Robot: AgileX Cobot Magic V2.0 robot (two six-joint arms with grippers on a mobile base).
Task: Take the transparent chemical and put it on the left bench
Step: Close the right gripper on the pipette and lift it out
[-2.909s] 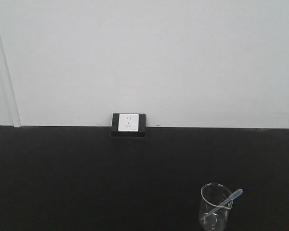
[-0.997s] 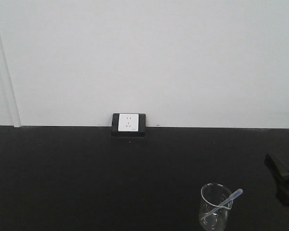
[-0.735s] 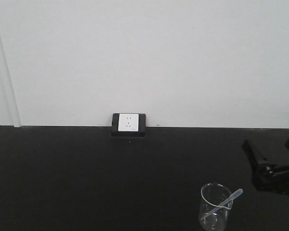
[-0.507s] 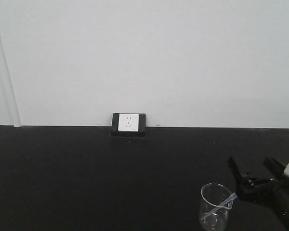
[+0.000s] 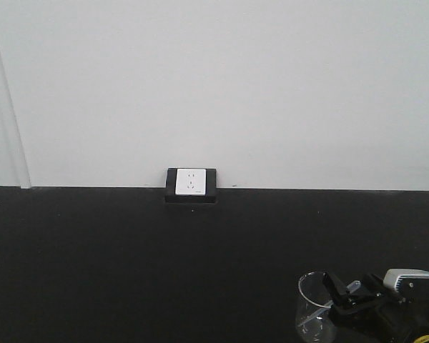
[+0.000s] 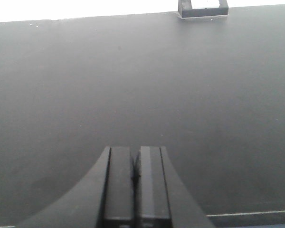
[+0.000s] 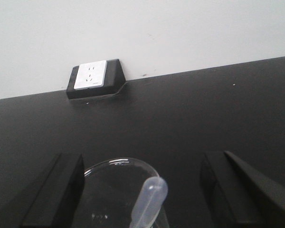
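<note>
The transparent pipette (image 5: 316,313) stands tilted in a clear glass beaker (image 5: 309,304) at the lower right of a black benchtop. In the right wrist view its bulb (image 7: 150,197) leans on the beaker rim (image 7: 116,163). My right gripper (image 5: 353,290) is open, and in its own view (image 7: 143,190) the jaws stand wide on either side of the bulb without touching it. My left gripper (image 6: 134,175) is shut and empty over bare black benchtop. The left bench with the white bins is out of view.
A white wall socket in a black housing (image 5: 191,184) sits at the back edge of this benchtop against the white wall; it also shows in the right wrist view (image 7: 90,75) and the left wrist view (image 6: 203,7).
My right gripper has come into view from the right and moved down and left to the beaker; its open jaws now flank the pipette bulb. The beaker and pipette have not moved.
</note>
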